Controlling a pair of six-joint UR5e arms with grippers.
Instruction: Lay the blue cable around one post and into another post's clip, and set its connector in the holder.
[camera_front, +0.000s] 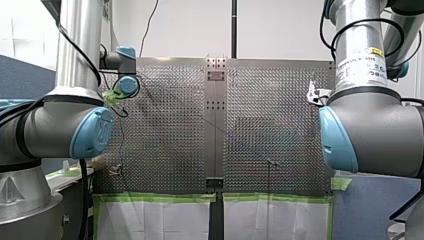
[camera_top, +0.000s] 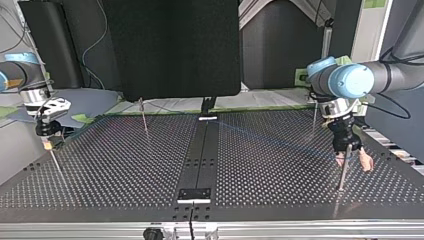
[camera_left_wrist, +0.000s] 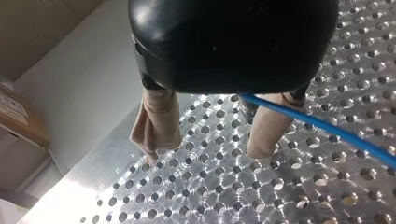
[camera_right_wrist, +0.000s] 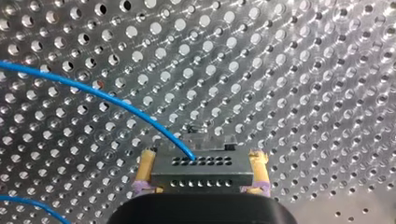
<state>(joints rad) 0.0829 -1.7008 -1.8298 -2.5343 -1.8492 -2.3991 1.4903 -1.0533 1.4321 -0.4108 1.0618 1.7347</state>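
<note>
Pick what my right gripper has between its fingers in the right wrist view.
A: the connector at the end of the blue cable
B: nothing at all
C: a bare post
A: the right gripper clamps the grey connector between its yellow pads, and the blue cable runs into the connector's top.

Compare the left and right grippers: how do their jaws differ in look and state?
The left gripper has beige jaws standing apart; the right gripper has yellow jaws shut on the connector. Both have the blue cable close by.
</note>
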